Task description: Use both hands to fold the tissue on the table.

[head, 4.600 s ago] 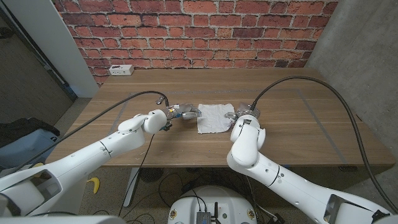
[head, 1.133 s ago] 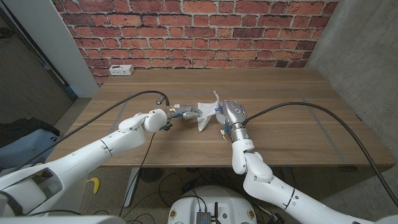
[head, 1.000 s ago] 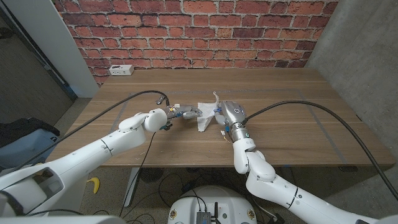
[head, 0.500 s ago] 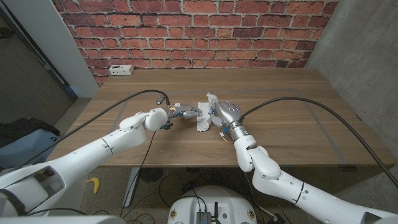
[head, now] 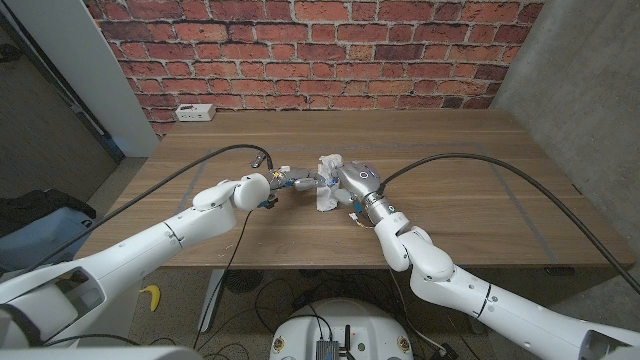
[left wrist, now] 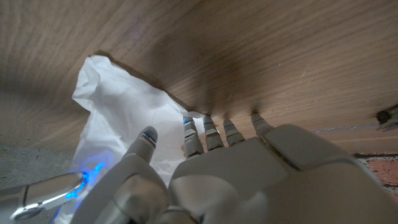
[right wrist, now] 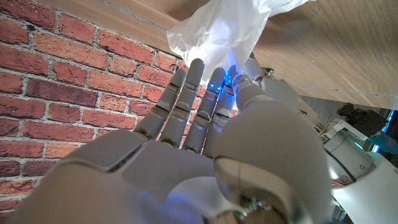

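Nearest the table's [head: 480, 215] front edge, both arms reach in toward the middle, where the white tissue [head: 327, 188] lies bunched between the two hands. In the head view the right hand [head: 352, 183] covers most of the tissue's right side, and the left hand [head: 298, 182] meets its left edge.

The left wrist view adds what the head view hides: the left hand's [left wrist: 205, 180] fingertips [left wrist: 211, 124] press the tissue's [left wrist: 124, 115] edge onto the wood, with nothing closed inside them. The right wrist view shows the right hand's [right wrist: 205, 124] fingers extended against a lifted flap of tissue [right wrist: 221, 31] (whether the thumb pinches it I cannot tell).

Farther back, a white power strip [head: 194, 112] lies near the table's far left corner, below the brick wall [head: 320, 50].

A few seconds ago the tissue lay spread flat; since then the right hand has carried its right side over leftward, toward the left hand.
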`<state>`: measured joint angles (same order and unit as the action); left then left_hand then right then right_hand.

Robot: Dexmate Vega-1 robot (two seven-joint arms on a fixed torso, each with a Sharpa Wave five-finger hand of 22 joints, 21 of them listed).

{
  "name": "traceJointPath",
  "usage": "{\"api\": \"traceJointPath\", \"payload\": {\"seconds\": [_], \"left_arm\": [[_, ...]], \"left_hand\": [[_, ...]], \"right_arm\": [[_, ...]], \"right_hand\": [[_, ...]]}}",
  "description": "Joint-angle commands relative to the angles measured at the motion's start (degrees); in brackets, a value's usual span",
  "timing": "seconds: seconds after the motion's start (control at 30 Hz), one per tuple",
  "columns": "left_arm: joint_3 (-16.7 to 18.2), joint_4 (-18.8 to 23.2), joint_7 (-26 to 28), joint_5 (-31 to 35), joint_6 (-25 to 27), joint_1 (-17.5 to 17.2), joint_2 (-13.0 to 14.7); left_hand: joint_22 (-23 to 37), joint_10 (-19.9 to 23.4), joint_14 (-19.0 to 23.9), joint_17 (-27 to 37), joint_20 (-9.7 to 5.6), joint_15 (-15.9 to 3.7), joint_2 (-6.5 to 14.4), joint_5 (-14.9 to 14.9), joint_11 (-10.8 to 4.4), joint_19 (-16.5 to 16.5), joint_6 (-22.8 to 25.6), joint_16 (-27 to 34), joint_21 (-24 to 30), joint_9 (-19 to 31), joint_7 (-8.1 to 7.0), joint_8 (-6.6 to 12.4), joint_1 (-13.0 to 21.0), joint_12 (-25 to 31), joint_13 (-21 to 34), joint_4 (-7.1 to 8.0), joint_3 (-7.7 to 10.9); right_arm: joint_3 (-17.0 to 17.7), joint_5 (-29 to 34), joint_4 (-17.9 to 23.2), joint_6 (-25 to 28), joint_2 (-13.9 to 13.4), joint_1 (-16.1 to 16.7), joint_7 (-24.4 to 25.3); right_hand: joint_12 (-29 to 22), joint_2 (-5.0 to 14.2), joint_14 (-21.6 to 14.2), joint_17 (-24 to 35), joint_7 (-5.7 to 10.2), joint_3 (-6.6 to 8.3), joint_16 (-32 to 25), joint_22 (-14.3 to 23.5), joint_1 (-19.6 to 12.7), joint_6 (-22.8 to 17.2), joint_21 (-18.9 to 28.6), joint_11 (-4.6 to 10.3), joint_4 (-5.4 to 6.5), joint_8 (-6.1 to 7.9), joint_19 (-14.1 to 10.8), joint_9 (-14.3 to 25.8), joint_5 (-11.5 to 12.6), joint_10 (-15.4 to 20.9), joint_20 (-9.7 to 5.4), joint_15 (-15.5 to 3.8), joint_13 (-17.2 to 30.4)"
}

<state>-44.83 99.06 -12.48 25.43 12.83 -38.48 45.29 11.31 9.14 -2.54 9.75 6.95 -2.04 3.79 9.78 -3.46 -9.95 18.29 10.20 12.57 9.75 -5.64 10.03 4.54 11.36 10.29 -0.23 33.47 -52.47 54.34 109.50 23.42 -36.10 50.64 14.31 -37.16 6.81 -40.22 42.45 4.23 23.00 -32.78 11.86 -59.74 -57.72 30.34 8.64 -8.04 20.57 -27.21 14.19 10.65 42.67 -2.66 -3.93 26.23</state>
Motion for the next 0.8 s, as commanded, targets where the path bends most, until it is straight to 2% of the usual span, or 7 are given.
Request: {"api": "traceJointPath", "payload": {"seconds": [0.03, 0.13, 0.27, 0.5, 0.73, 0.8], "left_arm": [[1.03, 1.62, 1.29, -0.90, 0.93, -1.39, 0.85], [1.77, 2.55, 2.14, -1.27, 1.25, -2.14, 1.36], [3.32, 4.91, 4.06, -1.32, 2.54, -3.80, 2.59], [5.69, 8.10, 6.95, -1.23, 5.11, -6.27, 4.26], [7.53, 10.66, 9.86, -0.58, 7.53, -8.34, 5.47], [8.00, 11.54, 11.64, 0.24, 8.55, -9.22, 5.58]], "left_hand": [[0.18, 0.60, 0.45, 0.07, 0.12, 0.00, 0.26, 0.36, 0.11, -3.63, 0.16, 0.35, 0.35, 0.21, 0.57, 0.24, -0.63, 0.44, 0.29, 0.03, -0.20], [0.18, 0.62, 0.57, 0.07, 0.11, 0.08, 0.27, 0.37, 0.18, -3.54, 0.14, 0.37, 0.39, 0.21, 0.66, 0.25, -0.66, 0.44, 0.29, 0.04, -0.20], [0.17, 0.81, 1.31, 0.07, 0.25, 0.53, 0.32, 0.38, 0.74, -3.18, 0.26, 0.57, 0.54, 0.21, 0.71, 0.32, -0.72, 0.51, 0.29, 0.06, -0.19], [0.15, 1.60, 3.18, 0.09, 0.81, 1.43, 0.56, 0.41, 1.21, -2.43, 1.64, 0.94, 0.82, 0.24, 1.78, 0.76, -0.79, 0.77, 0.31, 0.10, -0.08], [0.13, 2.35, 4.45, 0.10, 1.16, 2.05, 0.67, 0.42, 1.42, -1.81, 2.58, 1.13, 1.03, 0.25, 2.11, 0.97, -0.82, 0.99, 0.33, 0.10, -0.01], [0.09, 3.69, 5.51, 0.12, 1.38, 2.29, 0.91, 0.43, 1.60, -1.04, 3.95, 1.17, 1.27, 0.31, 3.16, 1.24, -0.82, 1.39, 0.37, 0.12, 0.14]], "right_arm": [[-0.43, 2.63, 0.25, -2.33, -0.29, -2.01, -8.85], [-0.48, 3.17, 0.53, -2.12, -0.10, -2.35, -11.36], [-0.81, 4.16, 0.82, -1.62, 0.27, -3.17, -15.50], [-1.20, 5.60, 0.91, -0.90, 0.96, -4.00, -20.13], [-1.62, 6.79, 0.61, -0.01, 1.69, -4.70, -24.19], [-1.76, 7.17, 0.37, 0.33, 1.98, -4.86, -24.96]], "right_hand": [[0.51, -0.37, 0.49, 0.23, 2.58, -0.50, 0.58, 0.11, -0.48, -1.94, 0.61, -0.66, 0.02, 0.07, 0.50, -0.05, 0.47, -0.44, -1.67, -8.88, -0.27], [0.94, -0.63, 1.11, 0.16, 2.63, -0.72, 1.19, 0.07, -0.45, -2.06, 0.63, -0.33, -0.04, 0.04, 0.84, -0.16, 0.51, -0.89, -1.33, -8.83, -0.58], [1.27, -0.63, 1.56, 0.11, 2.37, -0.95, 1.77, -0.01, -0.29, -2.26, 0.69, -0.82, 0.08, 0.00, 1.15, -0.33, 0.59, -0.97, -0.52, -8.70, -0.99], [1.63, -0.64, 1.70, 0.30, 1.75, -1.17, 2.07, -0.12, -0.43, -2.70, 0.82, -1.19, -0.04, -0.01, 1.33, -0.56, 0.63, -0.94, 0.14, -8.79, -1.50], [2.01, -0.77, 1.98, 0.14, 1.06, -1.11, 2.73, -0.24, -0.74, -3.33, 0.85, -1.42, -0.34, 0.02, 1.64, -0.82, 0.69, -1.06, 0.81, -8.76, -1.98], [2.12, -0.92, 1.95, 0.17, 1.05, -1.16, 2.80, -0.28, -0.80, -3.41, 0.81, -1.46, -0.44, -0.01, 1.83, -0.89, 0.68, -1.12, 0.91, -8.72, -2.11]]}}
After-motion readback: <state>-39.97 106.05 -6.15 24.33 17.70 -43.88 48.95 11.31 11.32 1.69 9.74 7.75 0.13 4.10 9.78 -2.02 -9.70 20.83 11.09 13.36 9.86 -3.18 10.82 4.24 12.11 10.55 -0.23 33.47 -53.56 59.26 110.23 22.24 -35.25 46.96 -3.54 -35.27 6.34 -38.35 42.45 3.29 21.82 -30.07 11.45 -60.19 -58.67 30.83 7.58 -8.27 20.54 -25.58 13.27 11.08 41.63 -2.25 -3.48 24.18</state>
